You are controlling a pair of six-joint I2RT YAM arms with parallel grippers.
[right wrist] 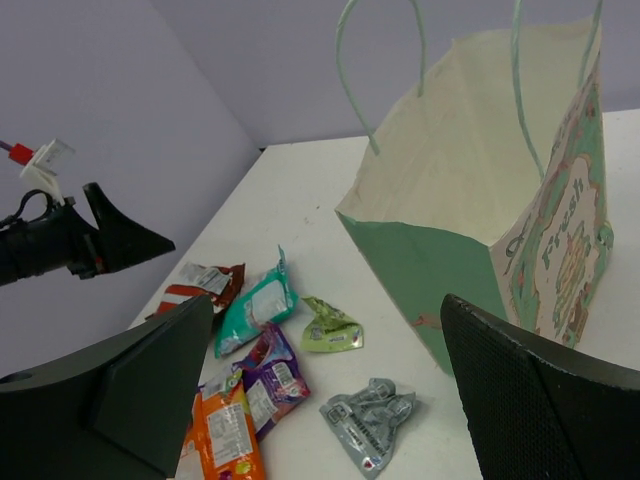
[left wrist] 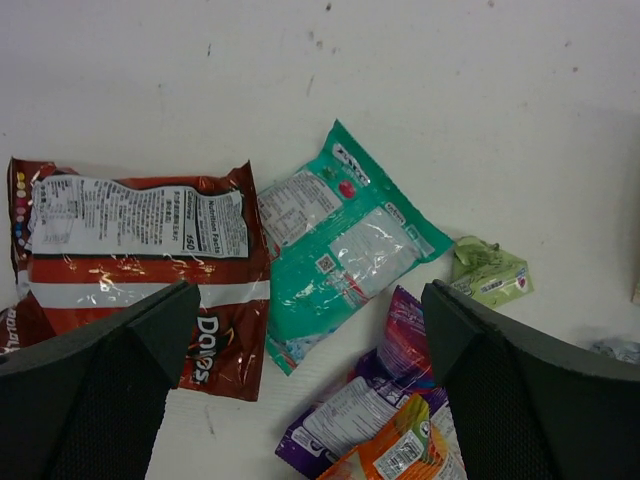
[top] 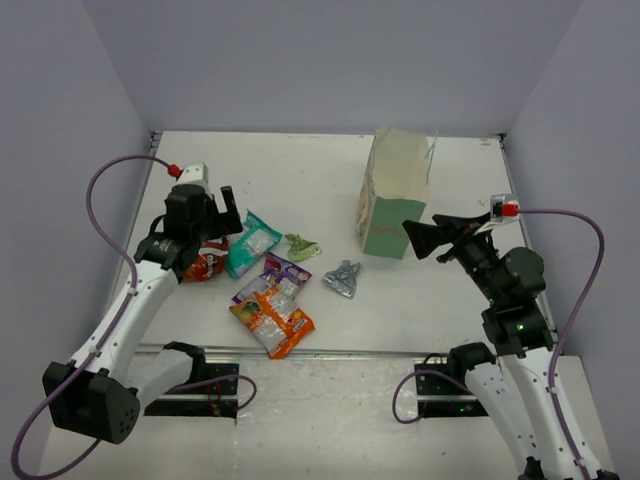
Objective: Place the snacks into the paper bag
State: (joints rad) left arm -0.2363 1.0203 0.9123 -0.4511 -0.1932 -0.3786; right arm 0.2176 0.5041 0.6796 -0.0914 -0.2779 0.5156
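Counter: we record a pale, scuffed surface walled on three sides; every item below rests on it.
Paper bag: stands upright at the far right, mint-green outside, cream inside, mouth open, thin handles raised. We see no packet inside it.
Red packet: farthest left of the snacks, lying flat with its printed label up.
Teal packet: just right of the red one, their edges touching.
Purple packet: on the near side of the teal one.
Orange packet: nearest of all, overlapping the purple packet's near end.
Green packet: small and crumpled, right of the teal packet and apart from it.
Silver packet: small and crumpled, between the purple packet and the bag.
Left end effector: we find its fingers spread wide apart, holding nothing, above the red and teal packets.
Right end effector: fingers likewise wide apart and empty, raised just beside the bag's near right corner, pointing left.
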